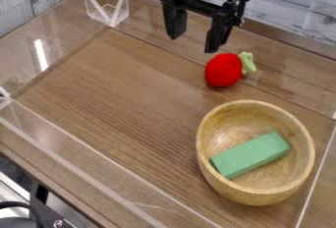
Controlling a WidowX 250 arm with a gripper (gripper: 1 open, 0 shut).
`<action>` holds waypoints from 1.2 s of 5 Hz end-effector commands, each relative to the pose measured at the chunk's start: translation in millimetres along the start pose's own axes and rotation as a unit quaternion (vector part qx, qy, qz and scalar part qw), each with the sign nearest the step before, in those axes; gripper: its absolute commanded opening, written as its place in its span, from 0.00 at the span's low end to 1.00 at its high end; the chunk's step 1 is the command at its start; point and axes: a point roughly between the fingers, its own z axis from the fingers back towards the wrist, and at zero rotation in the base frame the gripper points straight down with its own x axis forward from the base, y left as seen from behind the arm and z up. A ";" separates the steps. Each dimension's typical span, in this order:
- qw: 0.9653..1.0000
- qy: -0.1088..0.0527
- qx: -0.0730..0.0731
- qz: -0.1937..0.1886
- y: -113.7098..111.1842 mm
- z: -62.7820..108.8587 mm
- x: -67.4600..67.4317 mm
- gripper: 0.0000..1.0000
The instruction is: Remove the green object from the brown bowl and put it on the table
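Gripper is hovering, jaws spread, unladen; green block is probably light, rigid, suiting a mid-length grasp across its narrow sides.

Beyond your black claw, toward the bottom right, you have a light tan bowl with a plain pale green block in it. Just beside your claw, you see a bright red toy with light green leaves; below it, brown wood grain streaks the table.

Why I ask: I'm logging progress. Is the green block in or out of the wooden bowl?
In: the green block lies inside the wooden bowl, within its rim.
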 end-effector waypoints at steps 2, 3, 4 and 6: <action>0.999 0.011 -0.002 -0.050 -37.5 -5.4 -23.4 1.00; 0.994 0.005 0.000 -0.108 -64.6 2.7 -34.3 1.00; 0.988 0.004 0.003 -0.157 -85.7 7.2 -45.0 1.00; 0.986 0.015 0.009 -0.167 -118.1 -47.9 -36.7 1.00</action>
